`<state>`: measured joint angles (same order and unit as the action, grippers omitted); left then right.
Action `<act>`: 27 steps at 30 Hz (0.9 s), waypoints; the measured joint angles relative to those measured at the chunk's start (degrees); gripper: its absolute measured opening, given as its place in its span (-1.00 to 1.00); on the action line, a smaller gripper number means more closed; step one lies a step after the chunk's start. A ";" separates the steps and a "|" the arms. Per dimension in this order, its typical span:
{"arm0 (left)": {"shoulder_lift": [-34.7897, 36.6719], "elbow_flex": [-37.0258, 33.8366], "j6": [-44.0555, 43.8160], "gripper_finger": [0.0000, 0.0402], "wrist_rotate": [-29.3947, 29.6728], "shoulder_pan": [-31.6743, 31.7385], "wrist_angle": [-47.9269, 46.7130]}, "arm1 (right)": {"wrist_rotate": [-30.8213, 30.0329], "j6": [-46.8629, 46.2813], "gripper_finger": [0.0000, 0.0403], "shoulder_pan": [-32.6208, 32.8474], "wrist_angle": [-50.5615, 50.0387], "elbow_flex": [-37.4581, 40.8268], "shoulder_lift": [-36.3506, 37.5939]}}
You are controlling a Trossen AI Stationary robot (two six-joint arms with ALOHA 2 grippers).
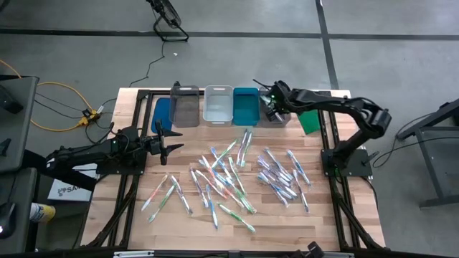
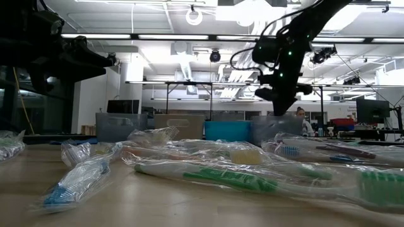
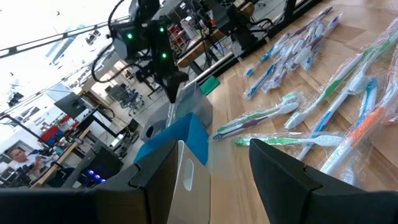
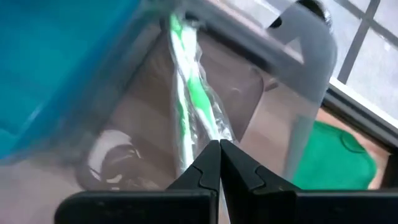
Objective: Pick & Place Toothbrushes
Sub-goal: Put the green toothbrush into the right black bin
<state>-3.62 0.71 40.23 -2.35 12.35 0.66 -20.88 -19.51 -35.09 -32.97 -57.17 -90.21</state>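
Many wrapped toothbrushes lie scattered flat on the wooden table, close up in the low view. My right gripper hangs fingers-down over the rightmost grey bin, shut on one green toothbrush in clear wrap. My left gripper waits open above the table's left side, pointing toward the pile, its fingers apart in the left wrist view. My right gripper pinches the green toothbrush's wrapped end between its two shut fingertips, coming from above and pointing down. The toothbrush hangs below the fingers inside the grey bin. Whether its lower end touches the bin, I cannot tell.
Along the far edge stand a dark grey bin, a clear bin and a teal bin, with a blue lid to their left. A green object lies right of the grey bin. Bare wood shows along the near edge.
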 joint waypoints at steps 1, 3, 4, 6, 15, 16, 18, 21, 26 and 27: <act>0.01 0.00 0.00 -0.04 0.01 0.00 0.00 | 0.03 0.01 -0.99 0.00 0.02 0.00 -0.67; 0.01 0.00 -0.01 -0.04 0.02 0.00 0.00 | 0.04 0.02 -0.99 0.04 -0.01 0.00 -2.22; 0.01 0.00 0.00 -0.04 0.01 0.01 0.00 | 0.12 -0.04 -0.99 0.04 -0.11 0.00 -2.88; 0.00 0.00 0.00 -0.04 0.00 0.01 -0.01 | 0.41 -0.14 -0.99 0.10 0.02 0.00 -3.97; 0.02 0.00 0.00 -0.04 0.02 0.01 0.01 | 3.86 -1.47 -0.99 0.09 0.18 0.00 -4.77; 0.02 0.00 0.00 -0.04 0.02 0.01 0.01 | 4.56 -1.46 -0.99 0.06 0.16 0.00 -4.77; 0.02 0.00 0.00 -0.04 0.02 -0.01 0.00 | 5.81 -1.77 -0.99 0.04 0.08 0.00 -4.77; 0.00 0.00 0.00 -0.04 0.02 0.01 -0.01 | 6.69 -2.85 -0.98 0.04 -0.18 0.00 -4.71; 0.02 0.00 0.00 -0.04 0.02 0.01 -0.01 | 7.85 -3.41 -0.80 0.04 -2.03 0.00 -3.96; 0.00 0.00 0.00 -0.04 0.02 0.01 0.00 | 7.82 -3.41 -0.74 0.04 -2.49 0.00 -3.77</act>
<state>-3.62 0.71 40.23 -2.33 12.36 0.66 -13.06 -22.92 -35.05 -35.46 -57.17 -93.98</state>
